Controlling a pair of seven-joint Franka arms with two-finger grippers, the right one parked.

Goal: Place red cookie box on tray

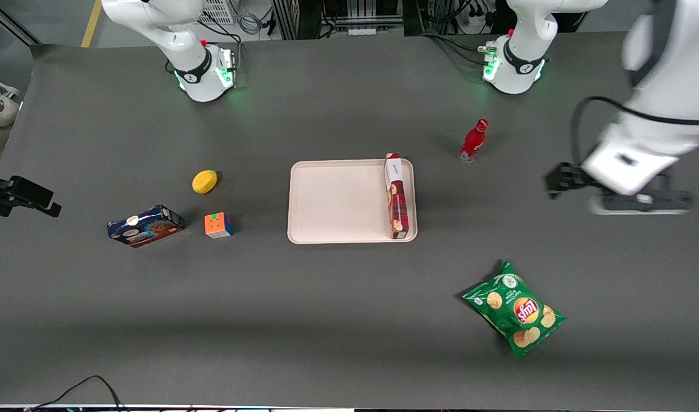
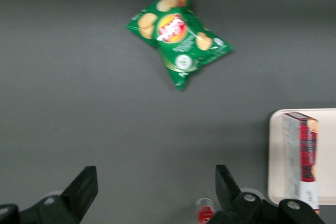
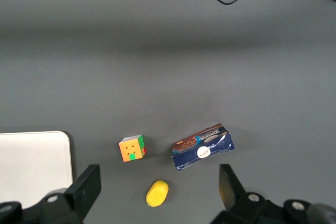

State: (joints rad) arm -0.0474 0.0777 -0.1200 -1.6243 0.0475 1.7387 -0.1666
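1. Long narrow dark-red tartan cookie box (image 1: 397, 195) stands on edge inside the large flat pale pinkish-cream tray (image 1: 338, 200), along the tray rim on the working arm's side; one end reaches the tray edge nearer the front camera, the other the edge nearer the arm bases.
2. The rest of the tray floor is bare, from the box toward the parked arm's end.
3. Left arm's black two-finger gripper (image 1: 615, 191) hangs above the dark grey table (image 1: 349, 320), toward the working arm's end, well apart from tray and box; jaws spread wide, nothing between them.
4. In the wrist view the fingertips (image 2: 84, 184) frame bare table; the tray corner (image 2: 277, 156) and box end (image 2: 302, 156) sit beside one finger.
5. Small red bottle (image 1: 473, 141) stands upright between tray and gripper, nearer the arm bases; wide open table around it.
6. Green crinkled chip bag (image 1: 514, 309) lies flat, nearer the front camera than the tray, clear gap on all sides.
7. Toward the parked arm's end: yellow lemon-shaped object (image 1: 204, 181), multicoloured puzzle cube (image 1: 218, 225), short blue cookie box (image 1: 145, 225), all apart from the tray.
8. Gripper is motion-blurred in the front view; bottle is cut off in the wrist view (image 2: 205, 212).
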